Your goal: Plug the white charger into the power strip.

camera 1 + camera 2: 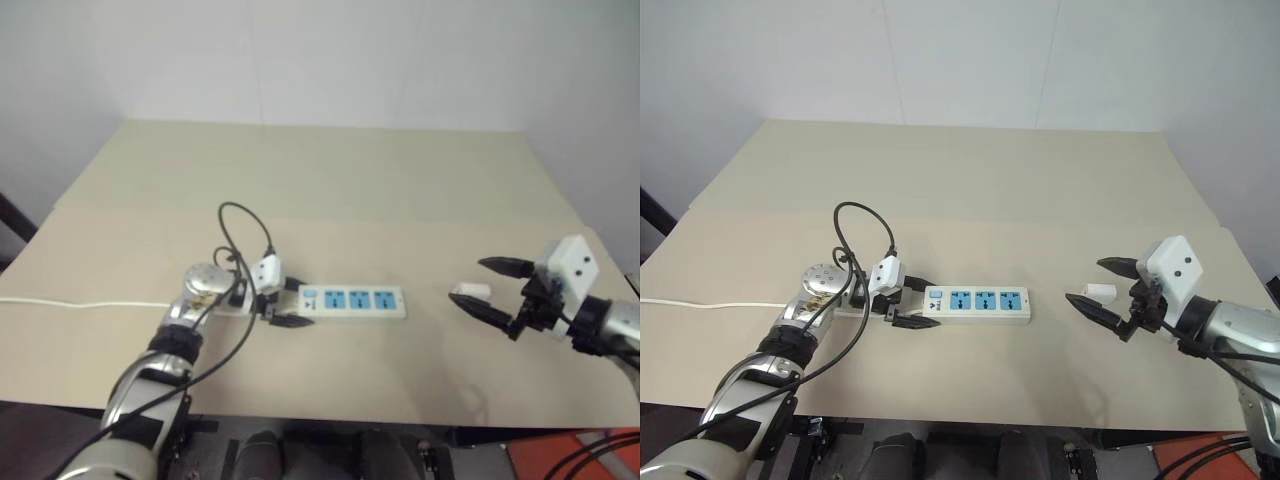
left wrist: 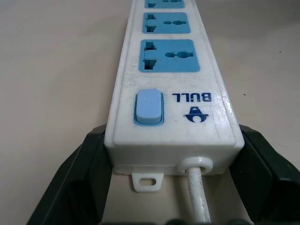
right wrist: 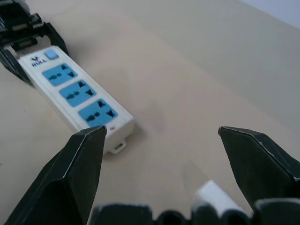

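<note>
The power strip lies flat on the tan table near its front, a long white bar with three blue sockets and a blue switch at its left end. My left gripper is shut on that switch end, one black finger against each long side. The white charger lies on the table to the right of the strip. My right gripper hovers over it, open, its wide-spread fingers on either side of the charger without touching it.
The strip's thin white cord runs left across the table to its edge. A black cable loop arches above my left wrist. Bare table stretches behind the strip up to the white wall.
</note>
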